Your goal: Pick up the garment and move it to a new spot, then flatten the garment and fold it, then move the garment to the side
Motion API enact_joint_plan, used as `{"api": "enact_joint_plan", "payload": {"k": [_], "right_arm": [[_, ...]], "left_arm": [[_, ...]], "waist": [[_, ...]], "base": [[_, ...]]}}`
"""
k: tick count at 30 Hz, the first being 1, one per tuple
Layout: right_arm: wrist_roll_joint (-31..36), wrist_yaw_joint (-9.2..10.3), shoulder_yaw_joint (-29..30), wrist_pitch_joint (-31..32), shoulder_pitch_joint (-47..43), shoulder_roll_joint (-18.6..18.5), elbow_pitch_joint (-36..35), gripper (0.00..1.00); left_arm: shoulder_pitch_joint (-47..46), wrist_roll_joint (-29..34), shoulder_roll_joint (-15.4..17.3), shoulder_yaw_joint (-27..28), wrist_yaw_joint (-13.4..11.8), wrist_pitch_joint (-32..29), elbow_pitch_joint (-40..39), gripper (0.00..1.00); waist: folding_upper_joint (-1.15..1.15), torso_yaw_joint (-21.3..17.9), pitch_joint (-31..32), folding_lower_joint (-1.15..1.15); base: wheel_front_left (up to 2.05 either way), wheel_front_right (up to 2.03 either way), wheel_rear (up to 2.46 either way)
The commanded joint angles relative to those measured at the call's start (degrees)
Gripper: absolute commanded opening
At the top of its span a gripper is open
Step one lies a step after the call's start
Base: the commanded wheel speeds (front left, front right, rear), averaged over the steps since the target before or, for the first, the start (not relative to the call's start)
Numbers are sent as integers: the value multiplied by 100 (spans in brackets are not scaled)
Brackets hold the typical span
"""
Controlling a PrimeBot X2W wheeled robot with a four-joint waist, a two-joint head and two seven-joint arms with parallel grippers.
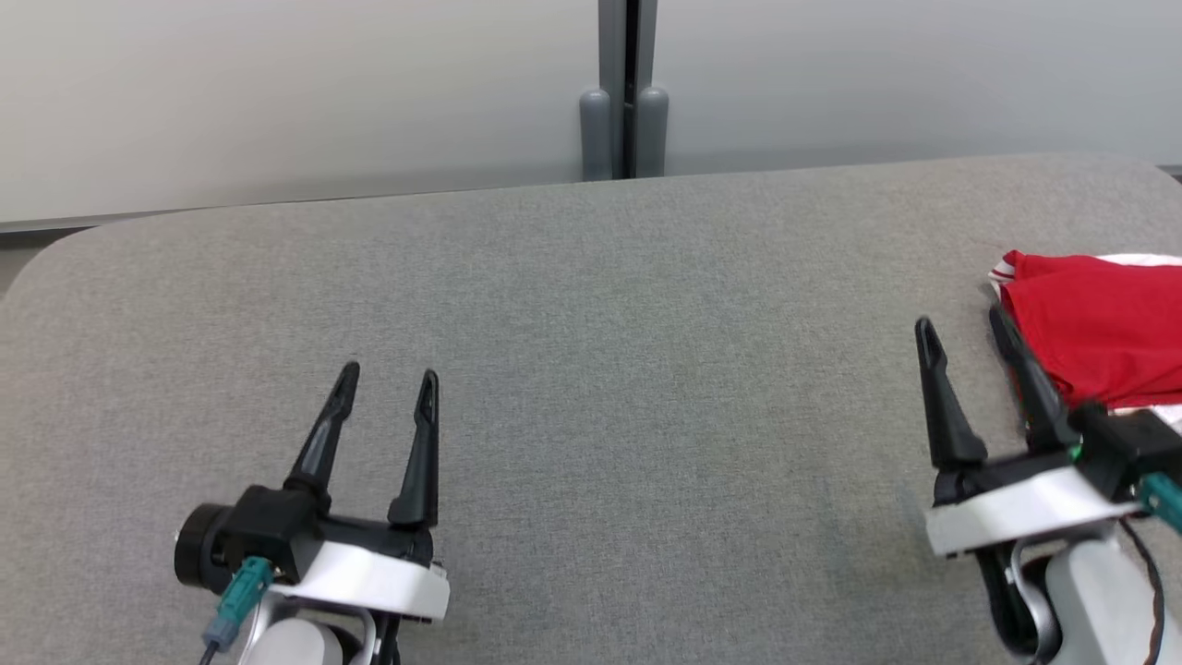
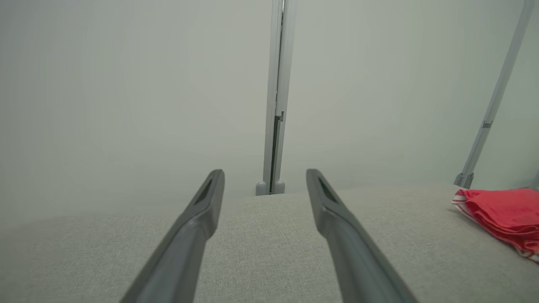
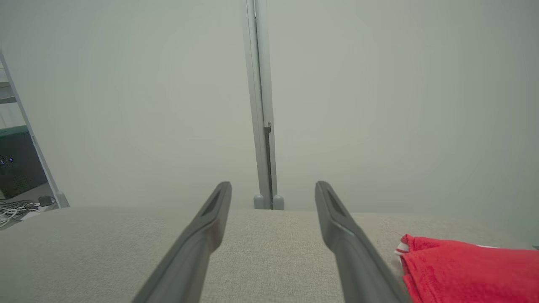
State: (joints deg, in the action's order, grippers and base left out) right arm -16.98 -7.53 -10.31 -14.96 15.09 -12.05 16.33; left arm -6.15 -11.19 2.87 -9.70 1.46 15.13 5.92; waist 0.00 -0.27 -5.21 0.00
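The garment (image 1: 1099, 328) is red with white striped trim, folded into a compact pile at the right edge of the grey table (image 1: 591, 369). It also lies at the far right in the left wrist view (image 2: 503, 212) and at the lower right in the right wrist view (image 3: 467, 269). My right gripper (image 1: 960, 332) hovers open just left of the garment, its right finger beside the cloth's edge, nothing between the fingers. My left gripper (image 1: 388, 379) stands open over the table's lower left, holding nothing.
A pale partition wall with a grey post (image 1: 626, 92) runs along the table's far edge. The table's rounded corners lie at the far left and far right. Cables (image 3: 14, 208) and dark equipment sit off the table's left side.
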Motion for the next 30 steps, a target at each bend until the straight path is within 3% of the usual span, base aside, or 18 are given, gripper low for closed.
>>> {"api": "enact_joint_plan", "payload": {"k": [1, 10, 16, 30], "right_arm": [[58, 9, 128, -30, -171, 90, -87, 100], [421, 6, 376, -30, -819, 685, -650, 100], [530, 6, 418, -31, -937, 792, -775, 100], [528, 6, 488, -31, -1005, 865, -713, 100]], "left_arm": [[77, -3, 13, 6, -2, -3, 77, 100], [265, -379, 15, 93, -113, -3, 312, 100], [271, -780, 14, 180, -45, 0, 439, 100], [337, -986, 15, 333, 143, 0, 532, 100]], "waist": [[0, 42, 53, 0], [0, 27, 124, 0], [0, 14, 169, 0], [0, 5, 287, 0]], "base": [[0, 0, 0], [0, 0, 0], [0, 0, 0], [0, 0, 0]]}}
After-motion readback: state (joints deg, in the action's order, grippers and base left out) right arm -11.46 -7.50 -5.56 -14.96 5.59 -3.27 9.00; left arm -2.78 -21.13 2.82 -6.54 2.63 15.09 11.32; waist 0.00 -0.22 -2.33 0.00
